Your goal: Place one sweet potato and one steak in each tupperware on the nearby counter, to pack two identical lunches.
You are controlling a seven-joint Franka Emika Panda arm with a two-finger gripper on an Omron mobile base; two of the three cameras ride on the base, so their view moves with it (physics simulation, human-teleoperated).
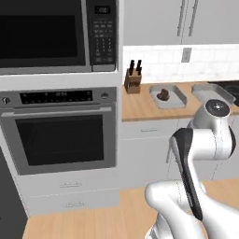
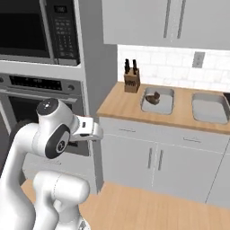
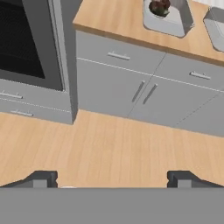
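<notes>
Two light-grey tupperware trays lie side by side on the wood counter (image 1: 140, 108) (image 2: 120, 104) (image 3: 109, 17). The left tupperware (image 1: 180, 100) (image 2: 164, 107) (image 3: 168, 26) holds a dark reddish-brown piece (image 1: 163, 94) (image 2: 153, 97) (image 3: 159, 6), a steak by its look. The right tupperware (image 1: 205, 91) (image 2: 209, 108) (image 3: 216, 28) looks empty, and my arm partly covers it in the left base view. A sweet potato lies with the steak in the left tupperware. My gripper (image 3: 112, 179) hangs open over the wooden floor, well short of the counter, with nothing between its fingertips (image 3: 41, 178).
A knife block (image 1: 133, 78) (image 2: 131, 81) stands at the counter's left end by the wall. A built-in oven (image 1: 60, 135) (image 3: 24, 39) and a microwave (image 1: 51, 32) fill the tall unit on the left. Grey cabinet doors (image 3: 144, 96) sit under the counter. A black stovetop (image 1: 231, 86) lies at the far right.
</notes>
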